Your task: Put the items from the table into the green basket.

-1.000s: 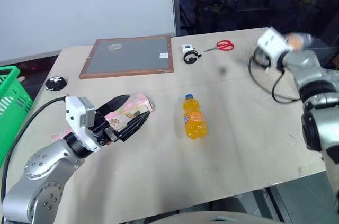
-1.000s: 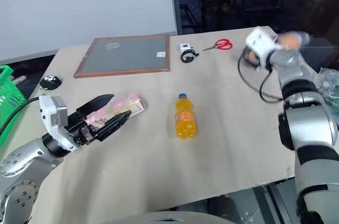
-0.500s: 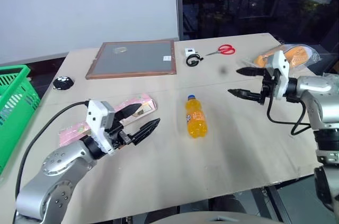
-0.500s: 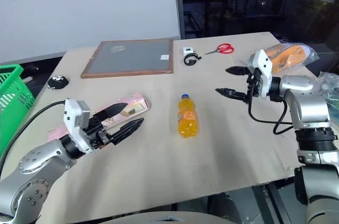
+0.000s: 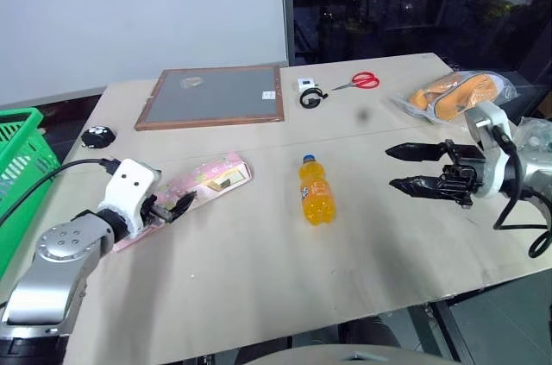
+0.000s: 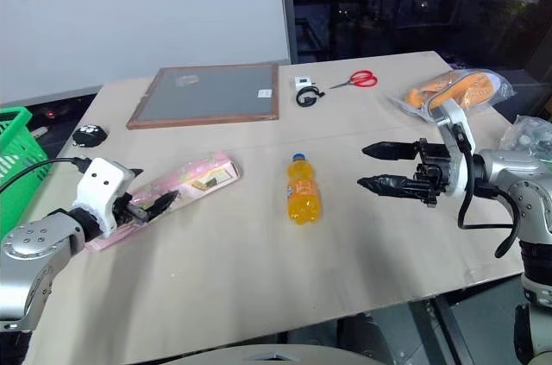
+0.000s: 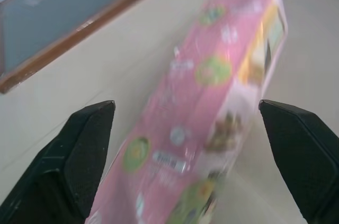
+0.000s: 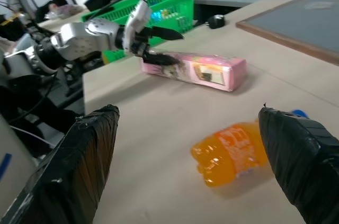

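Pale table: pink packet at centre left, flanked by the left gripper with jaws open; orange bottle centre; right gripper open beside it; green basket at left edge

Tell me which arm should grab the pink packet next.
Left. The left gripper is open right at the end of the pink packet, with the green basket on that side. The right gripper faces the orange-drink bottle instead.
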